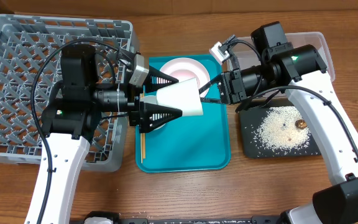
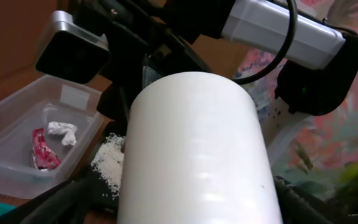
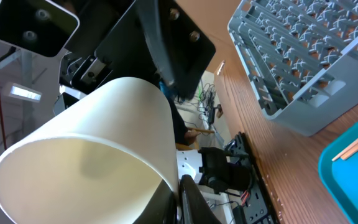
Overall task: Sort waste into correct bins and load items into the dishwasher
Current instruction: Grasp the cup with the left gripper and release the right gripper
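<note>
Over the teal tray, white cup between left gripper's open fingers; right gripper at its rim, hold unclear.

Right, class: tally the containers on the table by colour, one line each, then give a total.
Grey rack: 1
Teal tray: 1
Black tray: 1
Clear tub: 1
Total: 4

- We are seeing bright, even light in the overhead view, with soft shadows falling across the table.
- We are catching faint glare on the white cup; the background behind it is blurring.
</note>
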